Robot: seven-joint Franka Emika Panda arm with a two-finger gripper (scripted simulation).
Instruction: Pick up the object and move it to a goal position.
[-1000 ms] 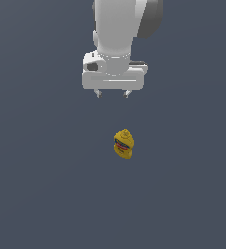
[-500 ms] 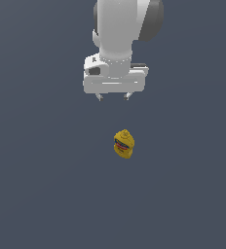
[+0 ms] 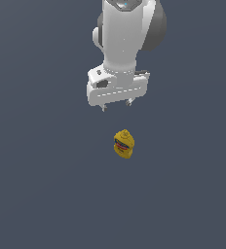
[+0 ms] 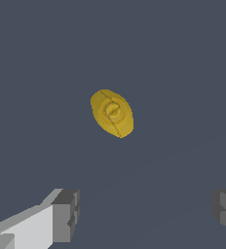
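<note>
— Where was the bottle point(image 3: 124, 144) at that point?

— Stood upright on the dark floor point(image 3: 42, 194), cap up, red-and-blue label facing the exterior camera. Sat well apart from the gripper point(image 3: 116, 104), clear of both fingertips.

— And the jaws?

— Spread wide, holding nothing. Showed in the wrist view as two grey pads point(image 4: 66, 216) far apart, with the bottle point(image 4: 112, 113) seen from straight above (cap a neat ring in the middle of an oval body).

— Lined up, then?

— Not quite, judging by the wrist view: bottle ahead of the line between the fingertips rather than on it. Hard to say how high above the cap, though; nothing in either view fixed that well.

— So how to do the approach properly?

— Slide across first until the cap sat midway between the fingertips. Turn the wrist to close across the oval's narrow side. Then drop straight, low enough to grip the body, not the tapered cap, which would likely slip.
</note>
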